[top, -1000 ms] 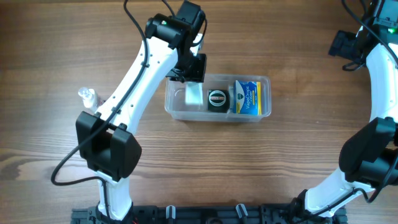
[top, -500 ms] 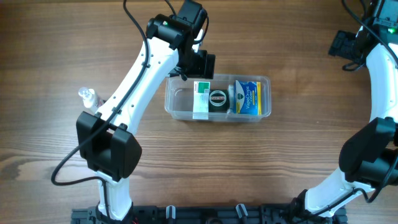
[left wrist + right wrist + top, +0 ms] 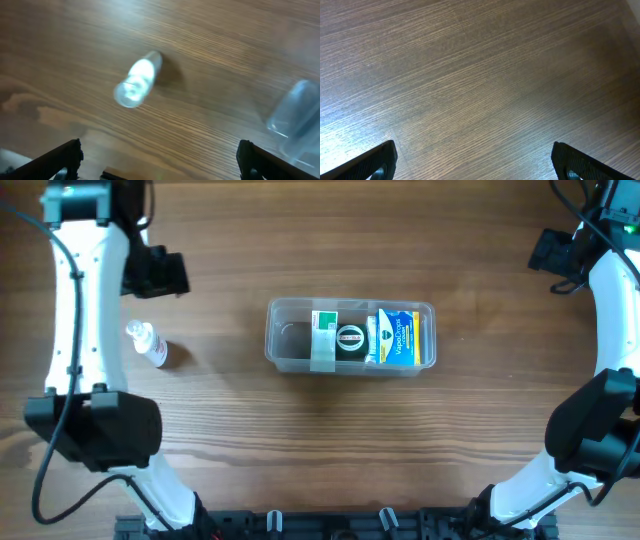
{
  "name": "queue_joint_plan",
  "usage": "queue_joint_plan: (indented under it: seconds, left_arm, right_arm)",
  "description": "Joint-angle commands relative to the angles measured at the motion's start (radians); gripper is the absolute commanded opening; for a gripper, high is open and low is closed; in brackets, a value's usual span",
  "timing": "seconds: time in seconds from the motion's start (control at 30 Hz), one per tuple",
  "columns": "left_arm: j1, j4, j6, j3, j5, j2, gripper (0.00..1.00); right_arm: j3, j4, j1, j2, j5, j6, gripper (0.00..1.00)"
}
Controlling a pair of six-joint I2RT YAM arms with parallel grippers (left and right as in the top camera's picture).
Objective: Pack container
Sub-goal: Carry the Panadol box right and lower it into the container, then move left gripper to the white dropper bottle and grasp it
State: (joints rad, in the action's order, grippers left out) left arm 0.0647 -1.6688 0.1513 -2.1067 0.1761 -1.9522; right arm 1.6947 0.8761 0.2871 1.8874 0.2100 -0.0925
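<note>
I am judging the container (image 3: 285, 340), sitting centre frame on the worktop (image 3: 300, 440) with two boxes and a round black item inside, as light, thin-walled and slick. Pinching its rim at a short end looks safest. My left gripper (image 3: 160, 160) is hanging wide open and empty over the small bottle (image 3: 137, 80) at the left. My right gripper (image 3: 475, 160) is gaping empty too, upper right.

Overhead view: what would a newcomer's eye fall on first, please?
The clear container in the middle stands out, holding a blue box, a round black item and a green-and-white box. To its left, a small clear bottle sits alone on the table, near the open left gripper.
</note>
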Motion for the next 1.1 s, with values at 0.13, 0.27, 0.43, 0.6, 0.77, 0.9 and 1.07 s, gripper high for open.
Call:
queue_joint_plan:
  seconds: [0.13,0.27,0.43,0.6,0.77,0.9,1.07]
  left_arm:
    - [0.168,0.085,-0.218,0.076,-0.097,0.005,1.00]
    - [0.200,0.142,-0.268,0.219,-0.162,0.002,1.00]
    - [0.200,0.222,-0.281,0.374,-0.169,0.000,1.00]
    - [0.200,0.267,-0.302,0.426,-0.168,-0.015,1.00]
    - [0.202,0.351,-0.342,0.428,-0.157,-0.016,1.00]
    - [0.202,0.361,-0.384,0.428,-0.157,-0.025,1.00]
    - [0.202,0.365,-0.438,0.428,-0.152,-0.046,1.00]
  right_arm:
    - [-0.003,-0.002,0.002,0.009,-0.002,-0.014,0.99]
    - [-0.003,-0.002,0.002,0.009,-0.002,-0.014,1.00]
    - [-0.003,-0.002,0.002,0.009,-0.002,-0.014,1.00]
    - [-0.003,-0.002,0.002,0.009,-0.002,-0.014,1.00]
    - [-0.003,-0.002,0.002,0.010,-0.002,-0.014,1.00]
    - [-0.003,-0.002,0.002,0.009,-0.002,-0.014,1.00]
    - [-0.003,-0.002,0.002,0.010,-0.002,-0.014,1.00]
